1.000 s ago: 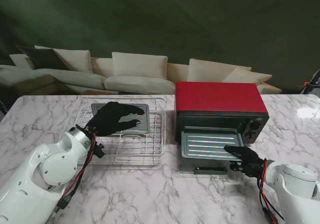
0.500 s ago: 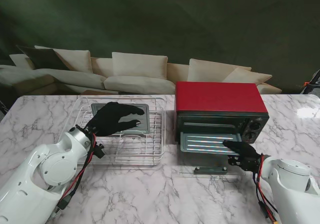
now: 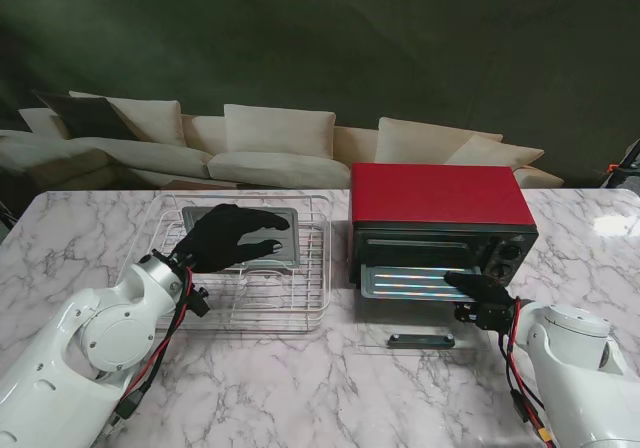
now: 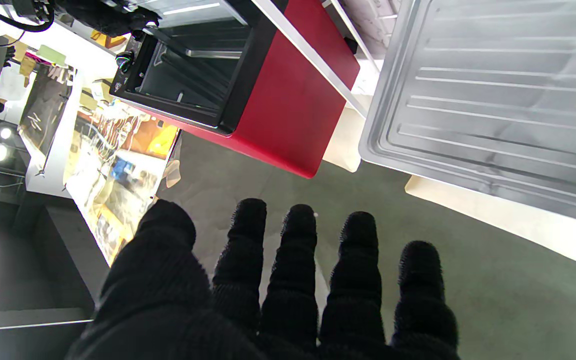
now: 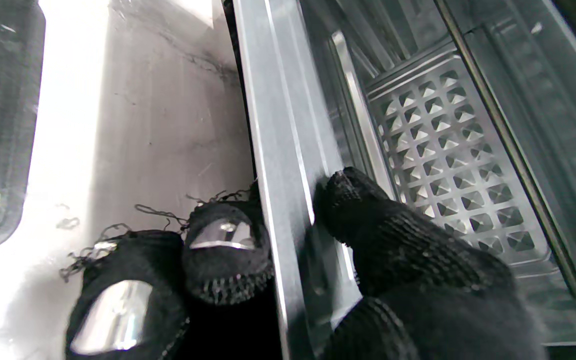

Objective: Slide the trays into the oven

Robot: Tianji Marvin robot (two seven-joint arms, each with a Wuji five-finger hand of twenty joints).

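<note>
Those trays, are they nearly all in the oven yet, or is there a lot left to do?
About halfway, I'd say. One silver tray is mostly inside the red oven, its front edge sticking out; the right hand pinches that edge, pushing. A second tray lies on the wire rack, under the open left hand, not yet gripped. The oven door lies open.

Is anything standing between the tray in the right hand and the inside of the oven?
Nothing visible. The tray sits partly inside the open oven, gripped at its edge by the right hand.
</note>
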